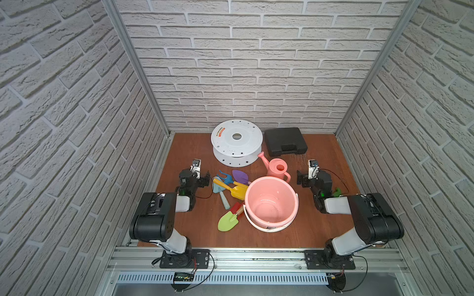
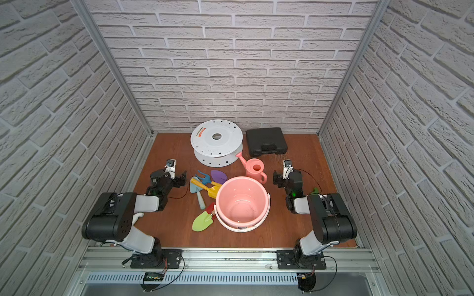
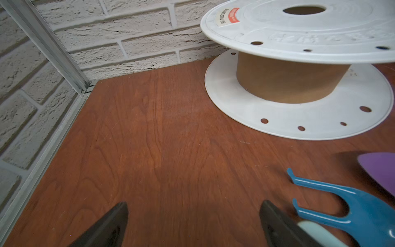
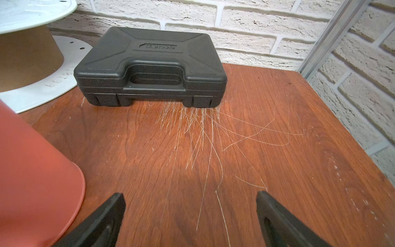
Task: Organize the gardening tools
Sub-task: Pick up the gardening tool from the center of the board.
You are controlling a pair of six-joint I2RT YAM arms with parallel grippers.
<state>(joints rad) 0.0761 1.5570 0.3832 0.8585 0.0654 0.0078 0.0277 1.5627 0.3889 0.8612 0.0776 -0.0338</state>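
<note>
Both released: left pincer (image 3: pixel 194 203) just beside blue claw fork (image 3: pixel 363 210), right pincer (image 4: pixel 189 193) over open tabletop (image 4: pixel 288 166).

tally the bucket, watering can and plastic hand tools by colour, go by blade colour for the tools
pink: 2, bucket and watering can
green: 1, green spade
yellow: 1, yellow scoop
purple: 1, purple trowel
blue: 1, blue claw fork
pale blue: 1, pale-blue trowel
red: 1, red tool
total: at least 8
</note>
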